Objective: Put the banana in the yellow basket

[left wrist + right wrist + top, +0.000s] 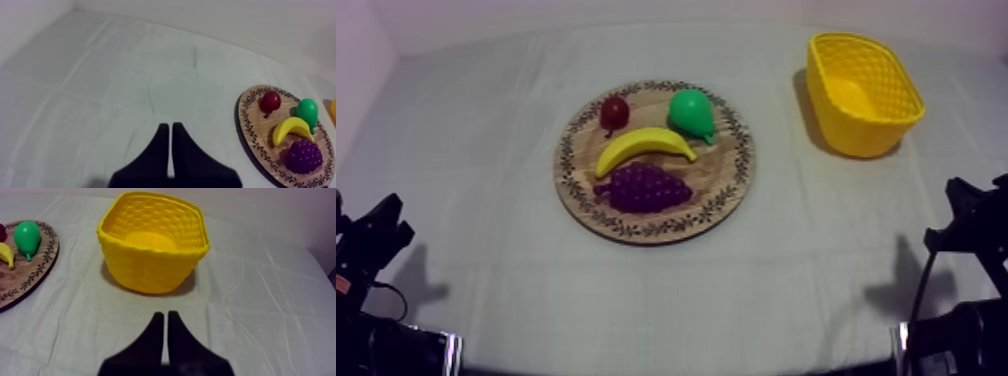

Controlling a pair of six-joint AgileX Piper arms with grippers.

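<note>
Banana (644, 148) lies flat at the middle of the wooden board (728, 178), with its arch turned toward the far rim and both tips pointing to the near side. It is crowded: the small red fruit (615, 112) sits just beyond one end, the pear (691, 113) just beyond the other, and the grapes (644, 187) lie just beside its inner curve; I cannot tell whether they touch. The yellow basket (858, 138) stands upright on the cloth (486, 150) at the right of the table, well apart from the board, mouth up and with nothing inside. The left gripper (168, 126) hangs over bare cloth with the board off to one side, its fingers together in a narrow wedge, holding nothing. The right gripper (165, 314) is likewise pressed together and empty, and it points at the basket wall with the board's rim visible beside it. Judgement: the task is not yet begun and both arms sit parked low at their own table edges. The right arm looks the better choice, being on the basket's side. The fingers must part before any descent. A top-down grasp across the banana's narrow width seems safest, since the neighbours leave little room alongside and the grapes or pear could be nudged.
</note>
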